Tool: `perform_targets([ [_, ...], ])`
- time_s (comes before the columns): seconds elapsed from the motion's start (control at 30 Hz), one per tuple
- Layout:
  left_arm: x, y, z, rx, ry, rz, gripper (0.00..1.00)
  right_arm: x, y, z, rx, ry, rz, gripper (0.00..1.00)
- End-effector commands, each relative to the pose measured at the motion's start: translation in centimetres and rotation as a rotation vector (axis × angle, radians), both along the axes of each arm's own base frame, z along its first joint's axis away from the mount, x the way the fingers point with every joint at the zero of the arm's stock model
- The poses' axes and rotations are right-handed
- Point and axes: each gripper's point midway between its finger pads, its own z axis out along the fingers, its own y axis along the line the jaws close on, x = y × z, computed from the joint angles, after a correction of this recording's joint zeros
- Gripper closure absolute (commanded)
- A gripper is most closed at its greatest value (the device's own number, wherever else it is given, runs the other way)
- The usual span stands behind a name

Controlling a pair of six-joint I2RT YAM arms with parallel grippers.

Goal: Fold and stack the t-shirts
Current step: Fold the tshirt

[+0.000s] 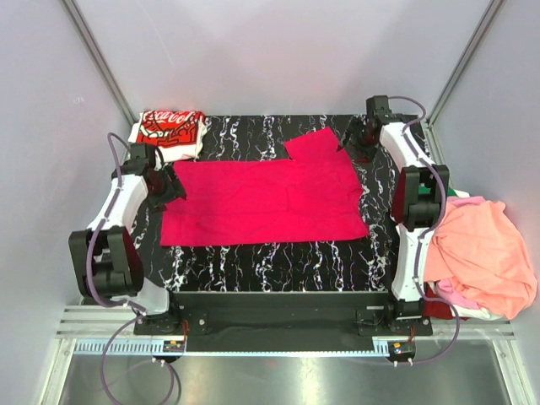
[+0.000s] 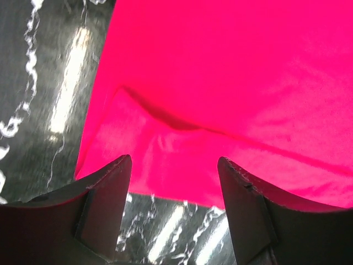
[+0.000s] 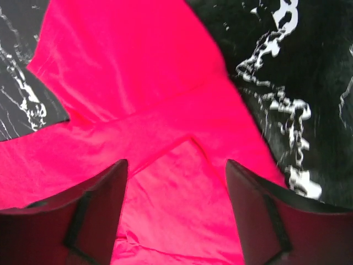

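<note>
The crimson-pink t-shirt (image 1: pixel 266 201) lies spread flat on the black marbled table (image 1: pixel 270 266), one sleeve (image 1: pixel 314 143) sticking out at the back right. My left gripper (image 1: pixel 171 187) is open and empty at the shirt's left edge; its wrist view shows the shirt's corner (image 2: pixel 220 110) just beyond the fingers (image 2: pixel 113 193). My right gripper (image 1: pixel 356 142) is open and empty by the sleeve; its wrist view shows the shirt (image 3: pixel 165 182) under the fingers (image 3: pixel 251 204). A folded white t-shirt with red logo print (image 1: pixel 170 129) lies at the back left.
A heap of t-shirts, salmon-orange (image 1: pixel 481 249) on top with pink (image 1: pixel 460 295) and a bit of green (image 1: pixel 456 192) beneath, sits off the table's right side beside the right arm. Grey walls enclose the table at back and sides.
</note>
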Motion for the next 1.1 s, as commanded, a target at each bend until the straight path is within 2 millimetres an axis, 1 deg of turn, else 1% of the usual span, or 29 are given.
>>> perform_targets([
  [0.0, 4.5, 1.7, -0.3, -0.002, -0.047, 0.061, 0.32, 1.5, 0.4, -0.1, 0.084, -0.011, 0.033, 0.2],
  [0.03, 5.2, 1.9, -0.5, -0.009, -0.047, 0.068, 0.32, 3.3, 0.3, 1.2, 0.104, -0.079, 0.039, 0.17],
  [0.07, 5.9, 2.4, -0.7, -0.019, -0.047, 0.083, 0.32, 4.1, 0.6, 1.5, 0.147, -0.102, 0.058, 0.16],
  [0.1, 6.6, 2.6, -1.8, -0.031, -0.024, 0.09, 0.32, 5.1, 0.2, 1.6, 0.162, -0.123, 0.059, 0.12],
  [0.13, 7.8, 2.9, -1.3, -0.031, -0.043, 0.097, 0.33, 6.6, 0.2, 1.1, 0.171, -0.135, 0.062, 0.11],
  [0.17, 8.5, 3.2, -1.5, -0.032, -0.045, 0.104, 0.33, 7.2, 0.5, 0.6, 0.188, -0.131, 0.076, 0.09],
  [0.2, 9.2, 3.5, -2.7, -0.034, -0.02, 0.113, 0.33, 8.0, 0.5, 0.3, 0.198, -0.136, 0.091, 0.08],
  [0.23, 9.7, 3.8, -3.1, -0.033, -0.012, 0.123, 0.34, 9.4, 0.7, -0.6, 0.21, -0.141, 0.102, 0.07],
  [0.27, 11.3, 4.4, -2.2, -0.029, -0.045, 0.132, 0.34, 10.0, 0.8, -1.0, 0.216, -0.148, 0.107, 0.07],
  [0.3, 11.9, 4.5, -3.5, -0.033, -0.017, 0.132, 0.34, 10.6, 0.8, -3.5, 0.225, -0.122, 0.097, 0.07],
  [0.33, 12.4, 4.8, -3.7, -0.028, -0.01, 0.137, 0.34, 12.0, 0.7, -2.4, 0.232, -0.188, 0.095, 0.06],
  [0.37, 13.7, 5.1, -3.1, -0.019, -0.033, 0.136, 0.34, 12.5, 0.8, -2.9, 0.244, -0.202, 0.087, 0.06],
  [0.4, 13.8, 5.5, -4.4, -0.012, 0.006, 0.143, 0.34, 13.0, 0.9, -3.2, 0.268, -0.21, 0.062, 0.06],
  [0.43, 14.1, 5.7, -4.7, -0.009, 0.011, 0.144, 0.34, 13.9, 0.9, -4.6, 0.274, -0.238, 0.048, 0.06],
  [0.47, 14.8, 6.0, -5.1, -0.008, 0.014, 0.148, 0.34, 14.4, 0.6, -5.0, 0.272, -0.246, 0.013, 0.06],
  [0.5, 14.9, 6.0, -5.5, -0.011, 0.021, 0.152, 0.35, 15.2, 0.6, -6.1, 0.28, -0.257, 0.005, 0.07],
  [0.57, 15.4, 6.1, -6.1, -0.02, 0.025, 0.153, 0.35, 15.9, 1.1, -7.0, 0.33, -0.253, -0.023, 0.09],
  [0.6, 15.5, 6.0, -6.3, -0.02, 0.025, 0.153, 0.35, 16.3, 1.4, -8.3, 0.354, -0.259, -0.025, 0.1],
  [0.63, 15.7, 6.1, -6.3, -0.018, 0.021, 0.155, 0.35, 16.3, 1.6, -8.8, 0.375, -0.251, -0.03, 0.12],
  [0.67, 15.6, 6.2, -6.6, -0.015, 0.024, 0.157, 0.35, 16.2, 2.5, -9.2, 0.384, -0.246, -0.022, 0.14],
  [0.7, 15.5, 6.1, -6.9, -0.016, 0.029, 0.159, 0.35, 15.7, 3.2, -10.0, 0.378, -0.228, -0.012, 0.15],
  [0.73, 15.3, 6.2, -7.1, -0.012, 0.034, 0.162, 0.35, 15.4, 3.9, -10.4, 0.363, -0.218, 0.002, 0.16],
  [0.77, 15.1, 6.4, -7.5, -0.006, 0.046, 0.169, 0.35, 15.0, 4.9, -10.4, 0.353, -0.211, 0.028, 0.21],
  [0.83, 14.7, 6.3, -8.1, -0.009, 0.056, 0.17, 0.36, 14.7, 5.5, -10.4, 0.353, -0.204, 0.042, 0.26],
  [0.87, 14.8, 6.2, -8.3, -0.019, 0.054, 0.169, 0.36, 14.5, 5.5, -10.6, 0.352, -0.198, 0.037, 0.3],
  [0.9, 14.9, 6.1, -8.5, -0.025, 0.05, 0.165, 0.36, 14.5, 5.3, -10.5, 0.35, -0.197, 0.033, 0.4],
  [0.97, 15.2, 5.8, -8.7, -0.036, 0.048, 0.159, 0.36, 14.4, 5.5, -10.5, 0.349, -0.196, 0.045, 0.48],
  [1.0, 15.5, 6.0, -8.7, -0.033, 0.041, 0.159, 0.36, 14.3, 5.4, -10.7, 0.35, -0.19, 0.045, 0.56],
  [1.07, 16.2, 6.0, -8.7, -0.036, 0.031, 0.152, 0.37, 14.3, 5.7, -10.5, 0.356, -0.195, 0.06, 0.59],
])
